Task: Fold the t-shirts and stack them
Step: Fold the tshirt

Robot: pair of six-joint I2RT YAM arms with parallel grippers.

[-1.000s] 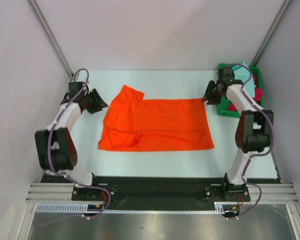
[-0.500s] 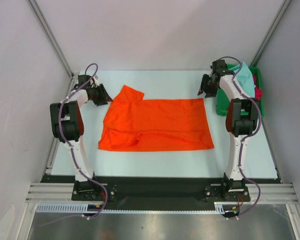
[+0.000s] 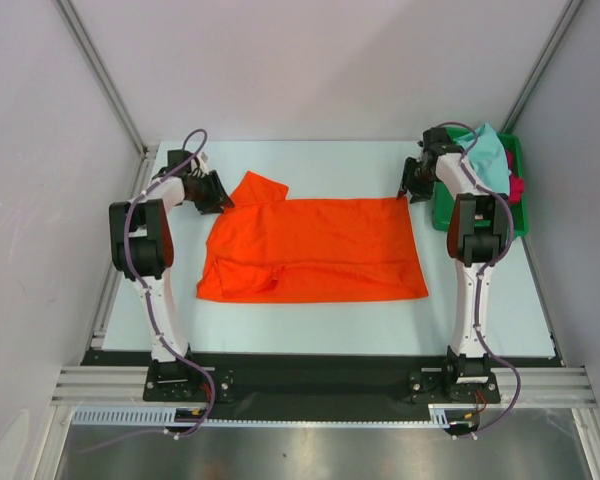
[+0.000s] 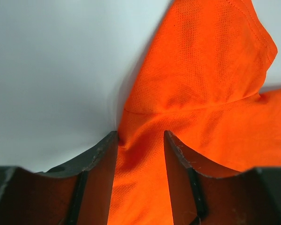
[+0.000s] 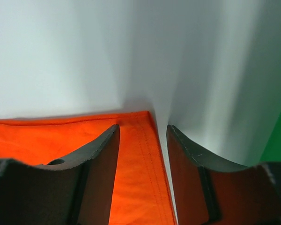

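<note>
The orange t-shirt (image 3: 315, 250) lies spread on the white table, its sleeve sticking out at the back left. My left gripper (image 3: 223, 201) is open, its jaws astride the shirt's back left shoulder edge (image 4: 145, 154). My right gripper (image 3: 404, 193) is open, its jaws astride the shirt's back right hem corner (image 5: 140, 140). A teal shirt (image 3: 488, 155) and a crimson shirt (image 3: 517, 187) lie bunched in the green tray (image 3: 445, 212) at the back right.
The green tray stands just right of the right gripper and shows as a green strip in the right wrist view (image 5: 278, 136). White walls enclose the table (image 3: 310, 320) at the back and on both sides.
Both grippers have come down onto the orange shirt's back corners. The shirt has not moved.
</note>
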